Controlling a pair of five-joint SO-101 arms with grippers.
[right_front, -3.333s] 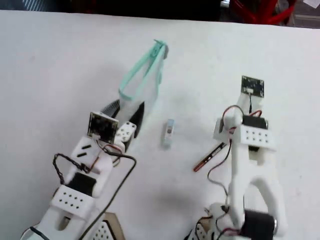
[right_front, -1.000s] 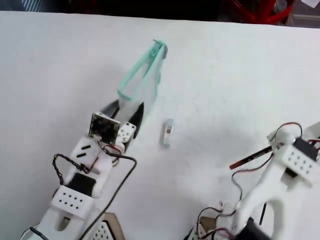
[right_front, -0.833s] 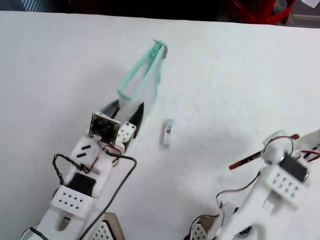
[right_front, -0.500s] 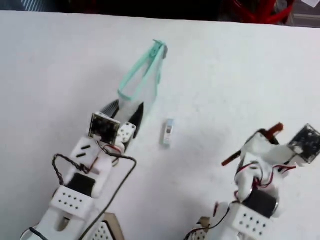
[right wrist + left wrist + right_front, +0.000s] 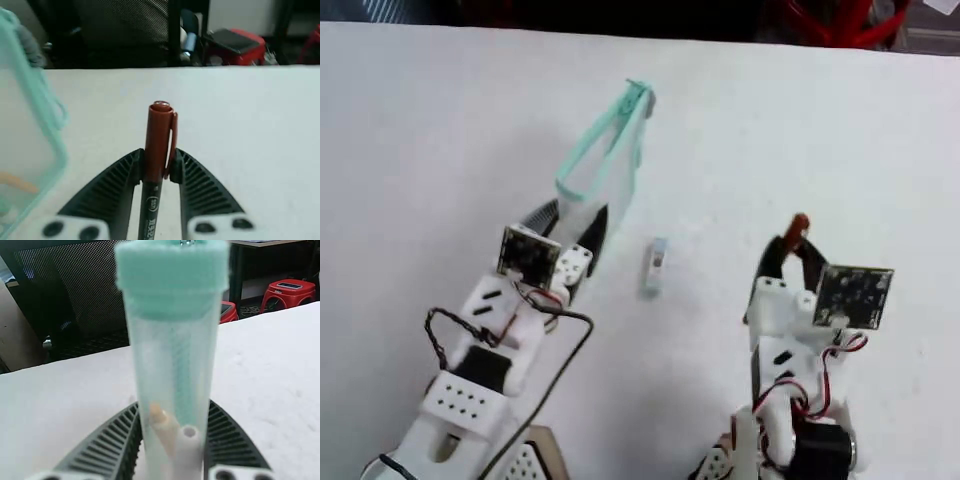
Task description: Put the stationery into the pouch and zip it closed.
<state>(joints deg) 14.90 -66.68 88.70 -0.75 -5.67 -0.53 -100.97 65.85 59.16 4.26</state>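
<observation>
The pouch (image 5: 610,150) is a see-through one with a teal zip edge. It stretches away from the left hand (image 5: 572,218) across the white bench (image 5: 840,120), and from above the teal edge gapes in a long, narrow loop. The left hand is clamped on the pouch's near end, one dark ribbed finger on each side. In the left wrist view the pouch (image 5: 172,340) rises straight out from between the fingers of that hand (image 5: 172,445). Just past the grip, a tan stick (image 5: 159,416) and a white tube (image 5: 188,437) show through its wall. The right hand (image 5: 794,245) is closed tight on a pen (image 5: 798,226) with a reddish-brown cap, and the capped end pokes out beyond the fingertips. In the right wrist view the pen (image 5: 158,137) sits squarely between the two fingers of that hand (image 5: 157,162), held clear of the bench, and its dark barrel runs back toward the wrist. The pouch (image 5: 25,145) lies off to one side of this hand, well apart from the pen tip. A small pale-blue block (image 5: 656,266) lies flat on the bench between the two hands. It is just beside the pouch's near end and touches neither hand.
</observation>
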